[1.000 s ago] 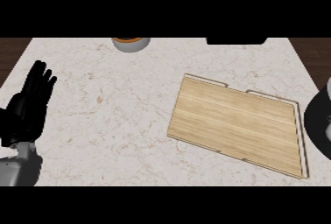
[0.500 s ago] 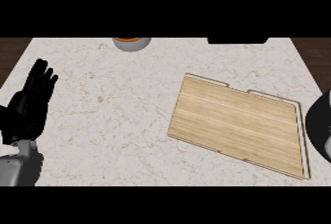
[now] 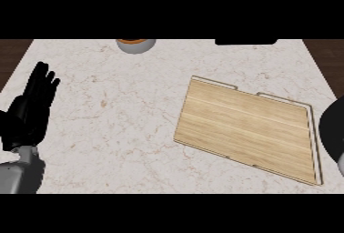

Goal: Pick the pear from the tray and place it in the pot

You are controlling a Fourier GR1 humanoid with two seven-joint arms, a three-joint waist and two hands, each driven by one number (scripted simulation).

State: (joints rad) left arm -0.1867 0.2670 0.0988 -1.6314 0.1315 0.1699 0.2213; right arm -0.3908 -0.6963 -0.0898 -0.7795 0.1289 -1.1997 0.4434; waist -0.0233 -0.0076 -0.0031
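Resting at the left edge of the view, the left hand (image 3: 30, 113) is open, its black fingers (image 3: 44, 77) straight and pointing toward the far side of the worktop (image 3: 114, 113); it holds nothing and touches nothing that can be seen. Its grey forearm (image 3: 17, 175) comes in from the near left corner.

A wooden tray (image 3: 249, 127) lies flat on the pale marbled worktop, right of centre and turned at a slant, so its far left corner points toward the middle and its near right corner sits close to the right edge. One wide gap breaks its far rim. Its boards are bare; the pear shows nowhere in this view, neither on the tray nor elsewhere on the worktop.

At the right edge, just beside the tray's right end, a large dark rounded shape (image 3: 333, 132) is cut off by the frame; whether it is the right hand or the pot cannot be told, and no fingers can be made out there.

At the far edge, left of centre, stands a grey round vessel (image 3: 136, 45) with an orange inside, only partly in view. A black object (image 3: 245, 42) lies along the far edge further right, well apart from the tray.
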